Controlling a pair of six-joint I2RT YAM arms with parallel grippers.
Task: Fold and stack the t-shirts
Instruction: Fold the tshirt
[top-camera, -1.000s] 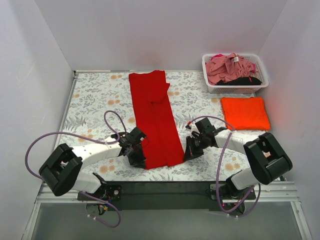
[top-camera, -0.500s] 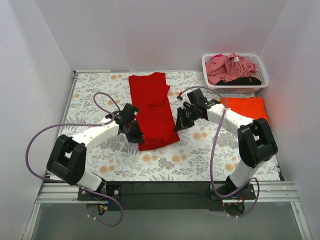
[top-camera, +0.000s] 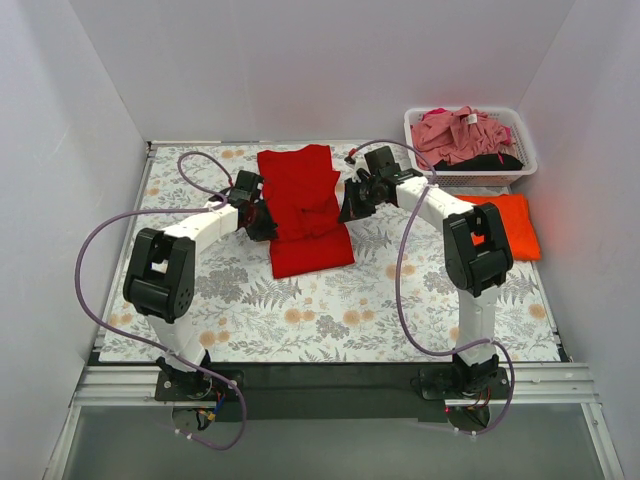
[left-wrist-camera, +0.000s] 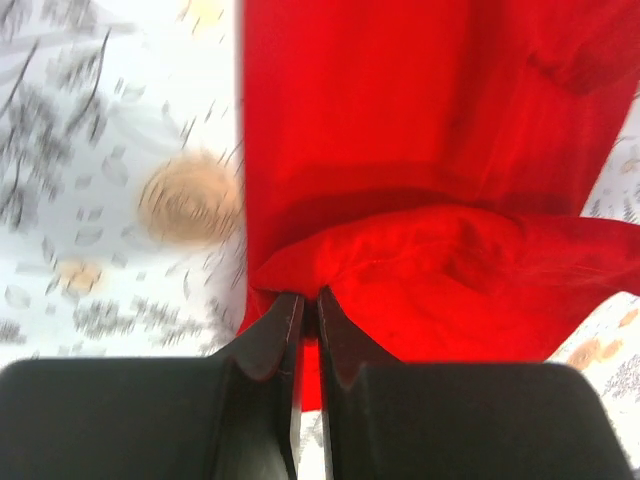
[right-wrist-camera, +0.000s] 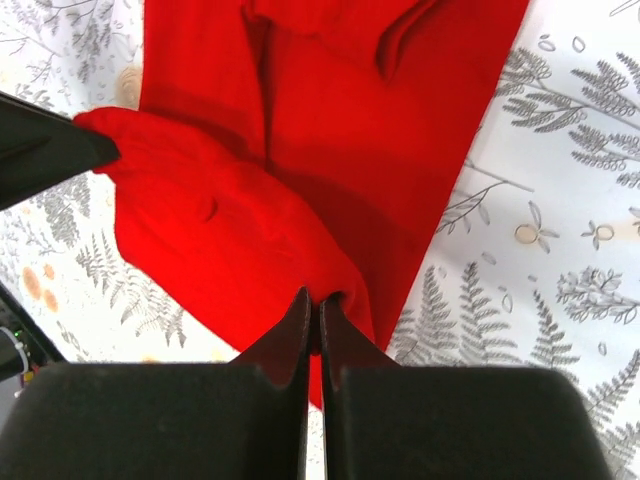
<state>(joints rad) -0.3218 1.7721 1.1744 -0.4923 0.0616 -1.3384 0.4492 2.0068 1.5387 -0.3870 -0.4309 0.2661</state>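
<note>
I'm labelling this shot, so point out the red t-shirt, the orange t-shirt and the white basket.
red t-shirt (top-camera: 312, 248), top view, on its near doubled-over part.
orange t-shirt (top-camera: 520, 232), top view, on its uncovered right half.
white basket (top-camera: 470, 180), top view, on its front lattice wall.

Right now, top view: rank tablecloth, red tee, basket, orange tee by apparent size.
1. table cloth
2. red t-shirt and basket: near alike, not ranking them.
3. orange t-shirt, partly behind the right arm.
</note>
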